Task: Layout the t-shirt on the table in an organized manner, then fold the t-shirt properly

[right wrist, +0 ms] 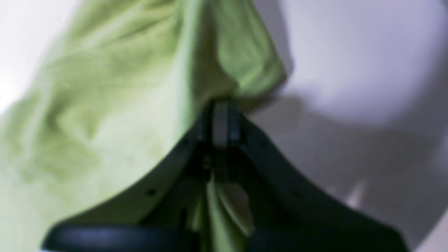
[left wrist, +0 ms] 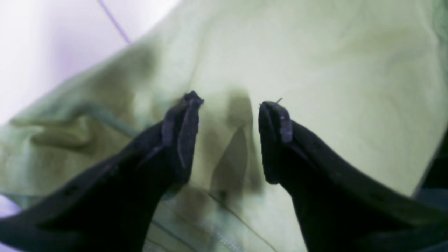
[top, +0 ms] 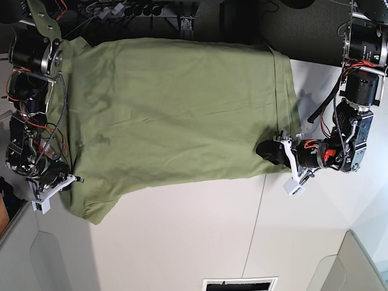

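Note:
The olive-green t-shirt point(top: 176, 115) lies spread over the far half of the white table point(top: 182, 242), with one sleeve hanging forward at the left point(top: 91, 206). My right gripper point(right wrist: 222, 119) is shut on a bunched fold of the shirt point(right wrist: 105, 105); cloth pokes out behind the jaws. In the base view it sits at the shirt's left edge point(top: 66, 174). My left gripper point(left wrist: 229, 105) is open, its fingers point(left wrist: 185, 119) just above the shirt point(left wrist: 315, 70) with nothing between them. In the base view it is at the shirt's right edge point(top: 267, 150). The neck tag is not visible.
A thin dark seam line point(top: 257, 230) runs across the table. A dark slot point(top: 239, 284) sits at the front edge. Grey panels stand at the front corners point(top: 354, 260). Arm bases and wiring point(top: 30, 91) flank the shirt; dark equipment lines the back.

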